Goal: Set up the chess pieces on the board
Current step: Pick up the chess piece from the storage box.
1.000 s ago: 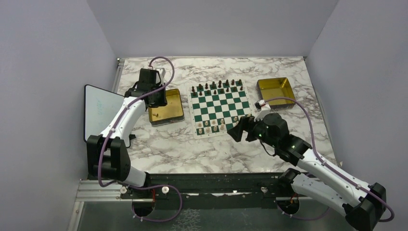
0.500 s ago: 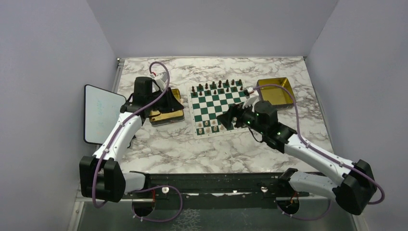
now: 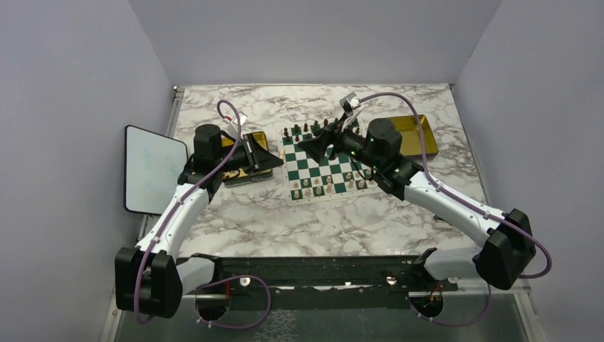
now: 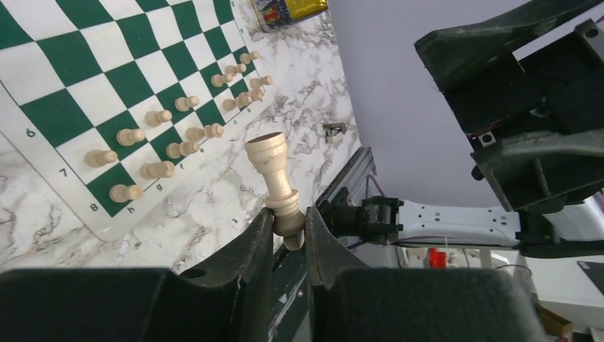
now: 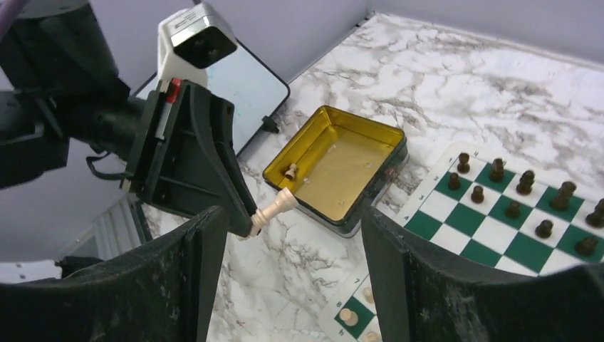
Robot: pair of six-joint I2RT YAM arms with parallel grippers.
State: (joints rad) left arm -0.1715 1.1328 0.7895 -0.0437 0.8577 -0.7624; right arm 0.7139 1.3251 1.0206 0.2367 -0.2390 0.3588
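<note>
My left gripper is shut on the head of a cream chess piece, which sticks out tilted past the fingertips. It hangs beside the left gold tray, just left of the board. In the right wrist view the piece shows between my right gripper's open jaws, farther off and untouched. The right gripper hovers over the board's far left part, pointing at the left gripper. Several cream pieces stand on the near rows and dark pieces on the far rows. One cream piece lies in the tray.
A white tablet lies at the table's left edge. A second gold tray sits right of the board, partly behind the right arm. Grey walls close in the table on three sides.
The right arm swung from the board's near right corner across to its far left, jaws narrowing a little. The left gripper came off the tray and turned toward the board, piece still held.
</note>
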